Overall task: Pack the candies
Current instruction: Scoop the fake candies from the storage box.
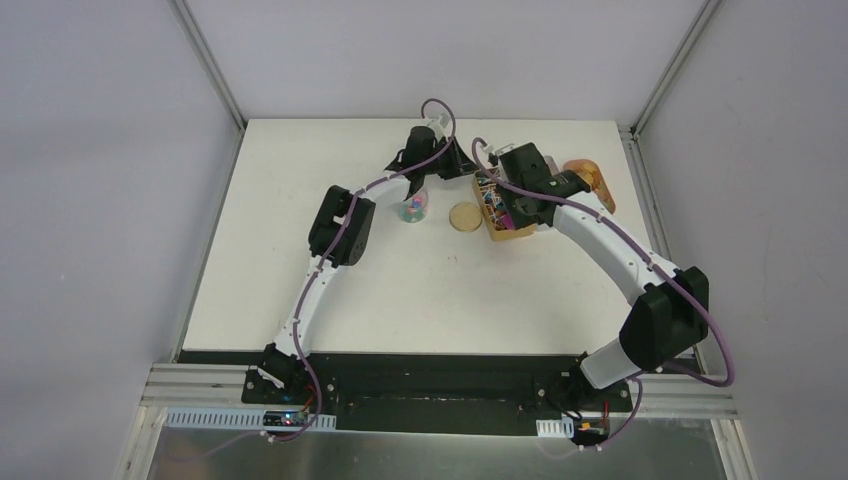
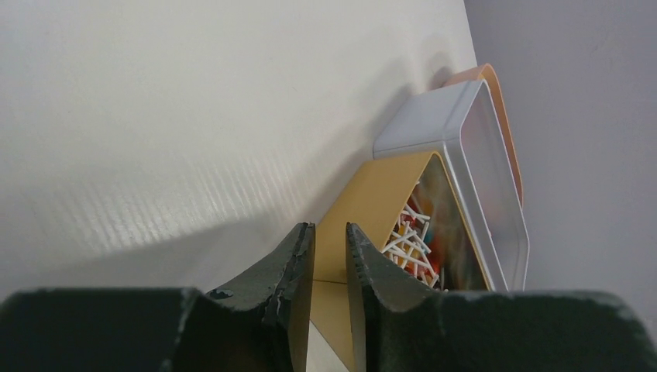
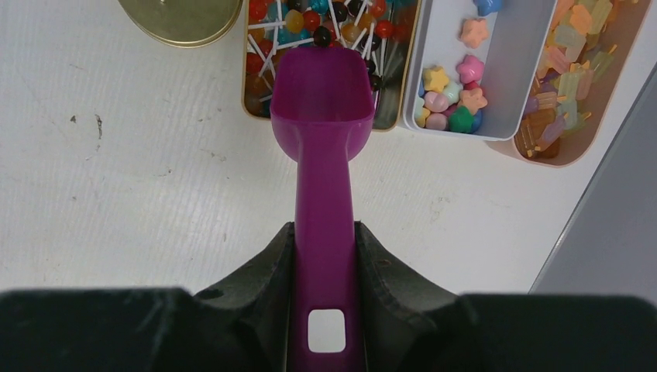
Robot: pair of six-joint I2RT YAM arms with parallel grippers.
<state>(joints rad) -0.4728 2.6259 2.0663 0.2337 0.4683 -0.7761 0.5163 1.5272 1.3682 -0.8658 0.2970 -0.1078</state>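
Observation:
The candies (image 3: pixel 453 89) are small bright pieces, pink, yellow, teal and orange, lying in a white tray (image 3: pixel 507 93). More coloured pieces fill a clear jar (image 1: pixel 413 208) on the table. My right gripper (image 3: pixel 325 232) is shut on the handle of a purple scoop (image 3: pixel 321 101). The scoop's empty bowl hangs over the near rim of a yellow tray of lollipops (image 3: pixel 325 19). My left gripper (image 2: pixel 330 232) is at the far side of the table, beyond the jar. Its jaws stand a narrow gap apart with nothing between them, pointing at the yellow tray (image 2: pixel 380 201).
A round gold lid (image 1: pixel 463 217) lies between the jar and the trays. An orange tray (image 3: pixel 577 77) of pastel sweets sits to the right of the white tray (image 2: pixel 434 120), close to the table's right edge and the grey wall.

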